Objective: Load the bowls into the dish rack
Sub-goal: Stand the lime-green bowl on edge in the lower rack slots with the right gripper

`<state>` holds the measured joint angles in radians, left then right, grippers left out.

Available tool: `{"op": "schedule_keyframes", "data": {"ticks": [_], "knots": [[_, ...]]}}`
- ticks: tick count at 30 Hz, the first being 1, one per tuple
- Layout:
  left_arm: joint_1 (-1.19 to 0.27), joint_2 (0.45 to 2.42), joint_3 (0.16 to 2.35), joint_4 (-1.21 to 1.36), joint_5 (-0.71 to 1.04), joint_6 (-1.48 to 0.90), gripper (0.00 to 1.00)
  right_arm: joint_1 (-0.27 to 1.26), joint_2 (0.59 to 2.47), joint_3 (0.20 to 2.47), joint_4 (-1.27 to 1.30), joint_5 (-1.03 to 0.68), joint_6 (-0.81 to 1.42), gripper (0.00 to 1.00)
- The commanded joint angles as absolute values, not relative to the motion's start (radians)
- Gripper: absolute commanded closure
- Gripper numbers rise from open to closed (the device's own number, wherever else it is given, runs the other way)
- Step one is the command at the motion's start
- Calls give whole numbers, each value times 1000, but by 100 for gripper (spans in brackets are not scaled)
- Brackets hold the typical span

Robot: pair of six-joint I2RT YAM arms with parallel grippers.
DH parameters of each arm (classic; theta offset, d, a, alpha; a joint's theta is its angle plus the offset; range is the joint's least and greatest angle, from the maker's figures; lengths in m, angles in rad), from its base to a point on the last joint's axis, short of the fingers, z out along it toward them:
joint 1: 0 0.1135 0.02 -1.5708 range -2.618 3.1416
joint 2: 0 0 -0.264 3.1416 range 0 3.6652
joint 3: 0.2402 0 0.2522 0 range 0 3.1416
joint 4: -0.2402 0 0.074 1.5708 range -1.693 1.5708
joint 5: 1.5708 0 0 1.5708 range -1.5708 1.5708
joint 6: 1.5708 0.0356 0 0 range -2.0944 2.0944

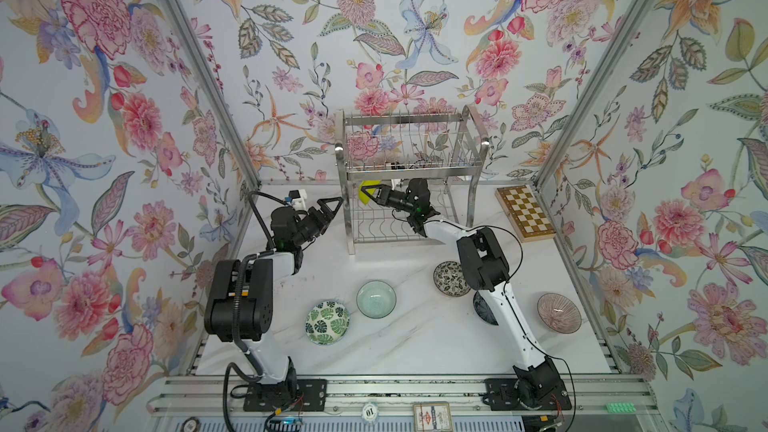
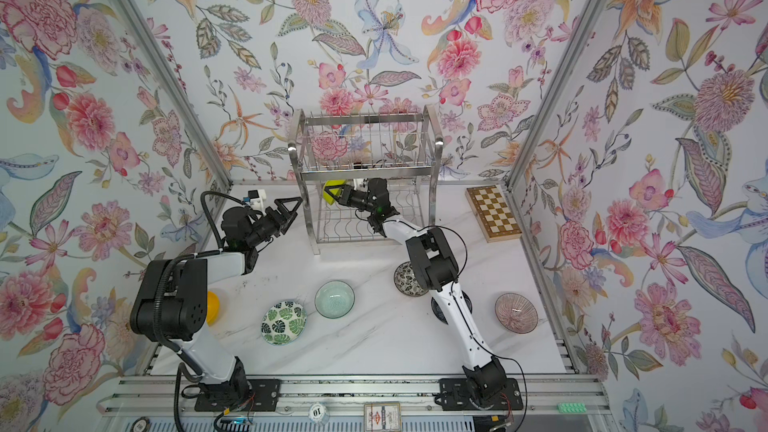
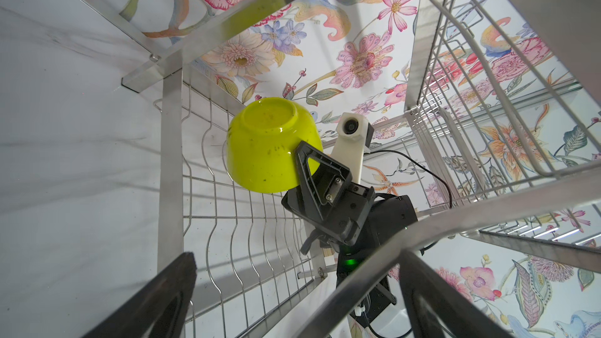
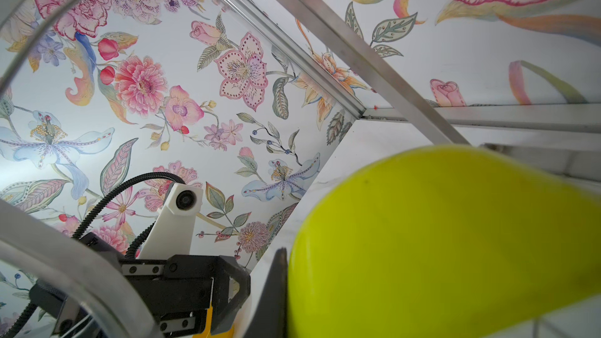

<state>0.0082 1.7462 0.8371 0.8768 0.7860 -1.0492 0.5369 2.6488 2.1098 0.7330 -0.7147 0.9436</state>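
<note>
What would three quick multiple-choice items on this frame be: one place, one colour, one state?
1. Where is the held bowl? A) upper tier of the rack B) its lower tier C) outside it
2. Its colour? A) pink B) navy C) lime-yellow
3. State of the left gripper? A) open, empty B) shut on a bowl C) shut, empty

B: the right gripper holds it under the upper basket, above the lower wire shelf.
C: it shows lime-yellow in every view.
A: its fingers stand apart beside the rack, nothing between them.
</note>
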Motion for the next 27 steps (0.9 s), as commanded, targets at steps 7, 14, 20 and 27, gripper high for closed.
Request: {"op": "schedule_keyframes", "data": {"ticks": [7, 14, 20, 27], "knots": [[39, 1746, 874, 884, 811, -1070, 1, 543, 2749, 2300, 570, -664, 887, 100], [46, 1737, 872, 871, 807, -1075, 1, 543, 2831, 2443, 478, -663, 856, 100], [49, 1731, 868, 850, 798, -1065, 1, 574, 2888, 2521, 458, -657, 864, 100], [52, 1717, 868, 829, 793, -1059, 1, 572, 2905, 2540, 425, -649, 858, 100]]}}
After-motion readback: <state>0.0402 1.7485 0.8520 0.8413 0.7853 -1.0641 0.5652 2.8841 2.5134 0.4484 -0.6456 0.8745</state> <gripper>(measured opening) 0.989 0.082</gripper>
